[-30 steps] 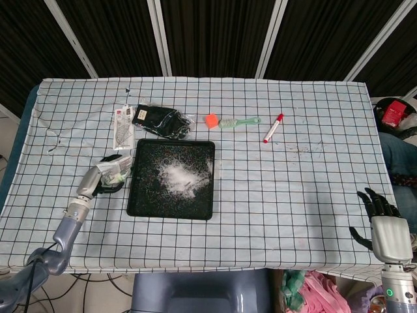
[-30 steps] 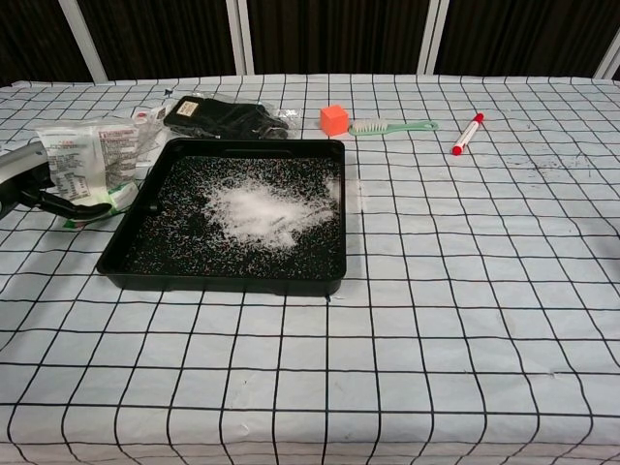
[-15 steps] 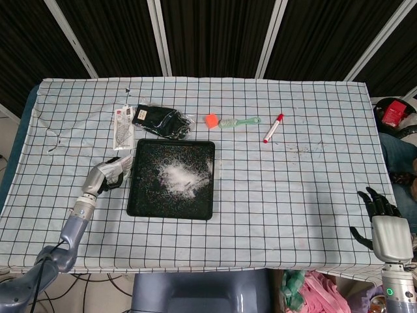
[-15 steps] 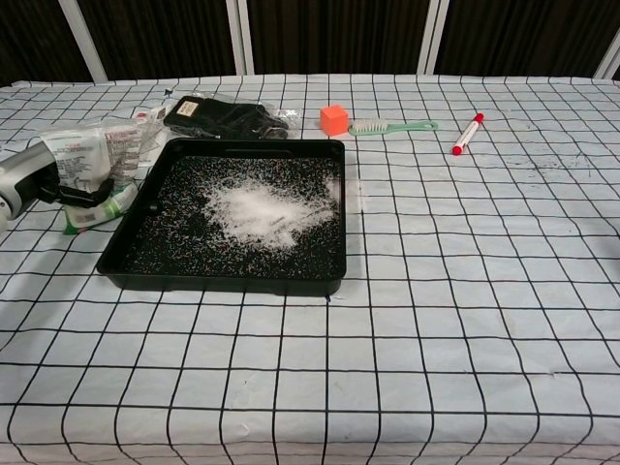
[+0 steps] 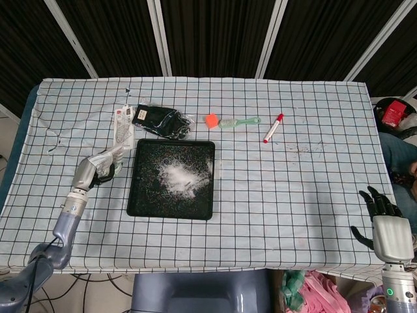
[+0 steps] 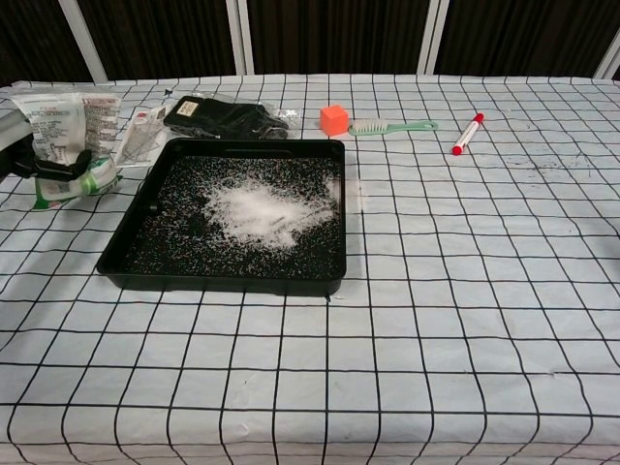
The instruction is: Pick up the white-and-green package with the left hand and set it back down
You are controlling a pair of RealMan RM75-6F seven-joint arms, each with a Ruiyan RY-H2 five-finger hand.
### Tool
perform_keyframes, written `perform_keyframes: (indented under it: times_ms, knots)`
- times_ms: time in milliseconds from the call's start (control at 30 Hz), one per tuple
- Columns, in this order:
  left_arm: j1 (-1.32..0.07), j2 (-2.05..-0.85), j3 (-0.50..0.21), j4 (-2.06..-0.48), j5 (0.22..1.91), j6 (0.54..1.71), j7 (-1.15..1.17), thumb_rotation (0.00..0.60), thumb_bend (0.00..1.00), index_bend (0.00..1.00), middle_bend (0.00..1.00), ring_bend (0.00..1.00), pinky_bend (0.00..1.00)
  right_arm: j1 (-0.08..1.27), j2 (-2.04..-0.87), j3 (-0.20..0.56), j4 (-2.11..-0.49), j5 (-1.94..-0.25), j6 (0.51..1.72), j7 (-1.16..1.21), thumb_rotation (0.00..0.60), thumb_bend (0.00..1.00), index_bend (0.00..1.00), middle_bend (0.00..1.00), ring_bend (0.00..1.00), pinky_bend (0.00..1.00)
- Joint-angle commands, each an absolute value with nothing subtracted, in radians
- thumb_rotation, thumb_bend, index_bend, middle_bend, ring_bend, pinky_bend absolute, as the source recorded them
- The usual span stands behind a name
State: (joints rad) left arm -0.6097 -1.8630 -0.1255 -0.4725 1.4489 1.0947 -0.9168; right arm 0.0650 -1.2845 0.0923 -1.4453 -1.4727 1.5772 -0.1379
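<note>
The white-and-green package [image 6: 66, 145] is a white pouch with printed text and a green lower edge. My left hand [image 6: 29, 160] grips it at the far left of the chest view, lifted off the tablecloth. From the head view the package [image 5: 108, 161] and my left hand [image 5: 89, 171] sit just left of the black tray [image 5: 139, 205]. At the lower right corner, off the table, my right hand [image 5: 384, 225] hangs with fingers spread and nothing in it.
The black tray [image 6: 124, 252] holds white powder. Behind it lie a black packet [image 6: 228, 118], a flat white packet [image 5: 122, 128], an orange cube [image 6: 334, 119], a green brush [image 6: 392, 126] and a red marker [image 6: 467, 133].
My left hand has carried the package up a little. The right hand has stayed in place.
</note>
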Motion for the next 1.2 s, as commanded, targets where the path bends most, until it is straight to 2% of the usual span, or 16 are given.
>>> perform_keyframes:
  times_ms: [33,167,367,467,667,1200]
  knots:
    - [-0.615,-1.822,-0.111,-0.509,1.475,1.125,-0.883,0.600,0.70,0.45,0.48,0.38,0.55,0.064,-1.284,0.095,-1.447,-1.471,1.579,-0.139,0.600,0.14,0.16,0.10,0.17,0.32]
    - [-0.639,-1.739,-0.088,-0.596,1.517,1.143,-0.817,0.600,0.70,0.45,0.49,0.38,0.55,0.062,-1.282,0.097,-1.449,-1.470,1.579,-0.138,0.600,0.14,0.17,0.10,0.17,0.32]
    - [-0.698,-1.567,-0.072,-0.826,1.565,1.120,-0.614,0.600,0.71,0.46,0.51,0.39,0.55,0.062,-1.282,0.100,-1.448,-1.472,1.580,-0.139,0.600,0.14,0.17,0.10,0.17,0.32]
    - [-0.730,-1.479,-0.086,-0.977,1.551,1.063,-0.528,0.600,0.73,0.49,0.53,0.40,0.55,0.060,-1.282,0.102,-1.449,-1.473,1.582,-0.141,0.600,0.14,0.17,0.10,0.17,0.32]
    - [-0.789,-1.362,-0.093,-1.157,1.528,0.941,-0.343,0.600,0.73,0.51,0.55,0.41,0.55,0.060,-1.282,0.104,-1.447,-1.474,1.582,-0.139,0.600,0.14,0.16,0.10,0.17,0.32]
    - [-0.888,-1.248,-0.129,-1.380,1.367,0.730,0.057,0.600,0.74,0.57,0.60,0.45,0.55,0.057,-1.279,0.111,-1.445,-1.470,1.580,-0.133,0.600,0.14,0.16,0.10,0.17,0.32]
